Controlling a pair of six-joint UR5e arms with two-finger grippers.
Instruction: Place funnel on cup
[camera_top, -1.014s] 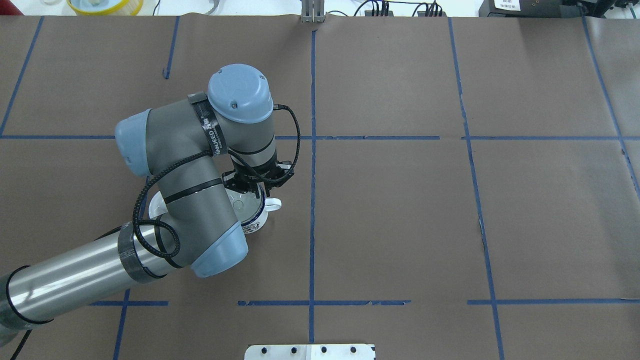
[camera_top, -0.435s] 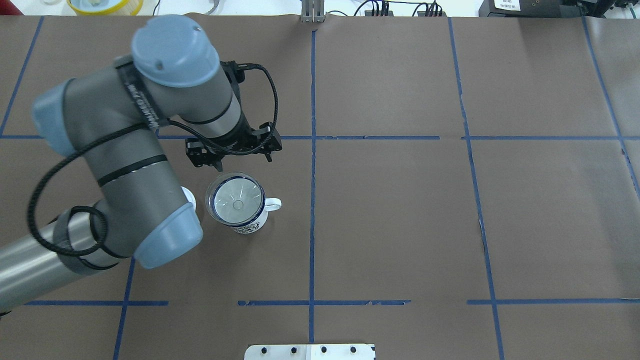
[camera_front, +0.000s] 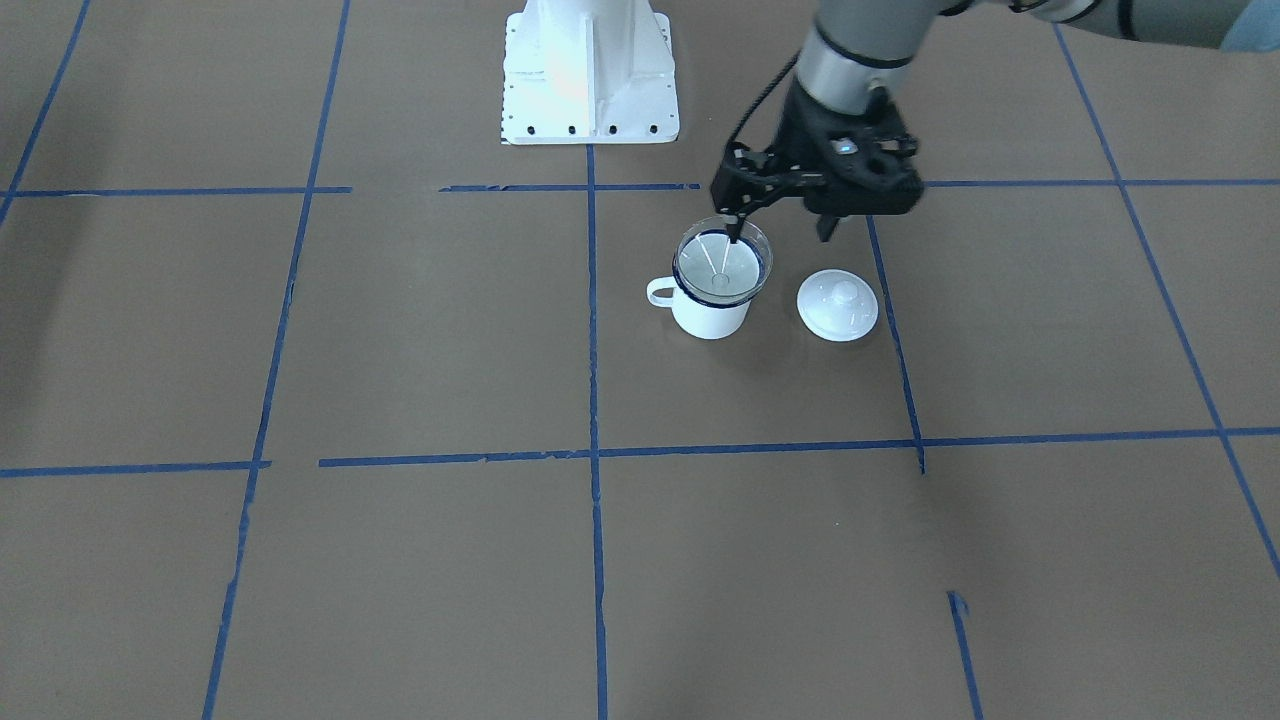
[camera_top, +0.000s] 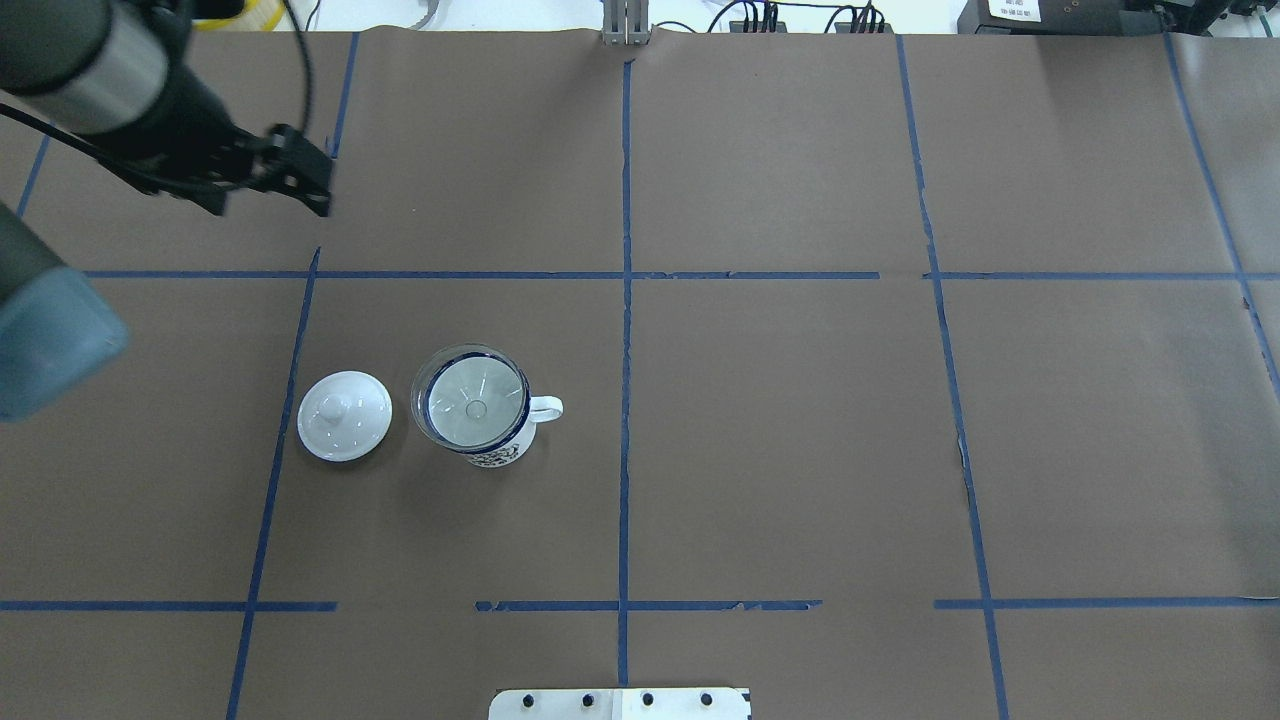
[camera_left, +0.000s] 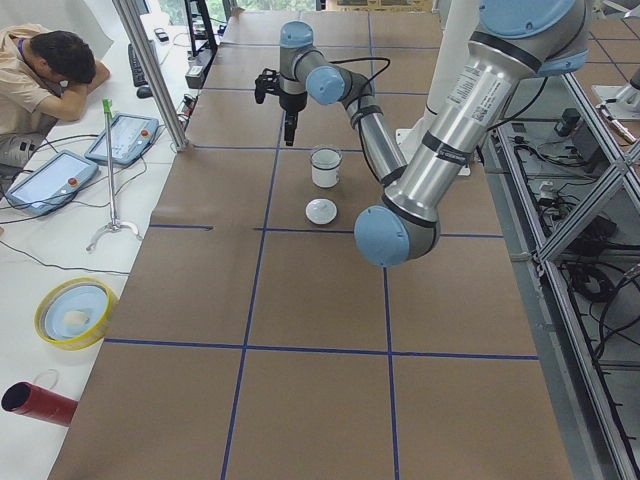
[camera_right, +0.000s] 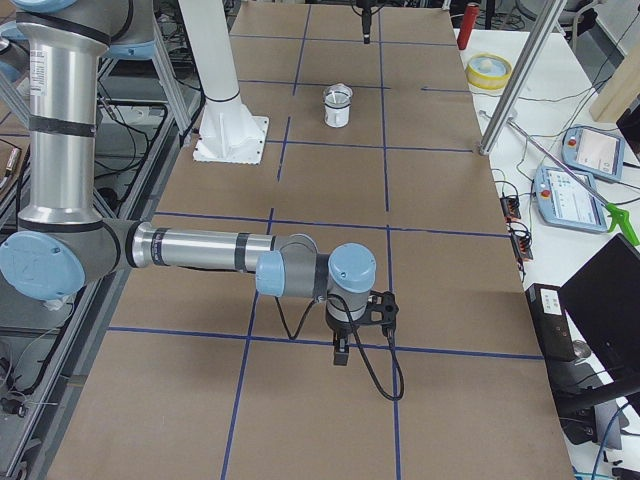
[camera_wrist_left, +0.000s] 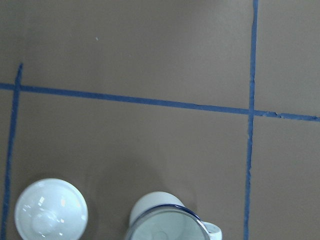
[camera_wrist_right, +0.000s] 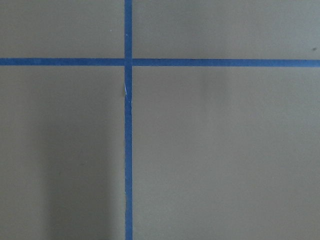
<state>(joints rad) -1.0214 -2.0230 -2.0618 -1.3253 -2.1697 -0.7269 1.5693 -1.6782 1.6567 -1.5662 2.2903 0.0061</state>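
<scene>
Clear plastic funnel (camera_top: 470, 398) sits in the blue-rimmed cup (camera_top: 498, 455), well below and apart from the left gripper (camera_top: 268, 205), which has let go and lifted away, jaws spread and empty. Placement looks complete. Whether the right gripper (camera_right: 340, 358) is parted cannot be told.

My right wrist view, looking straight down on the brown table (camera_wrist_right: 225, 150). A horizontal tape (camera_wrist_right: 225, 62), blue, runs near the top. A vertical tape (camera_wrist_right: 128, 160), also blue, runs left of centre. They meet at a crossing (camera_wrist_right: 128, 62).
</scene>
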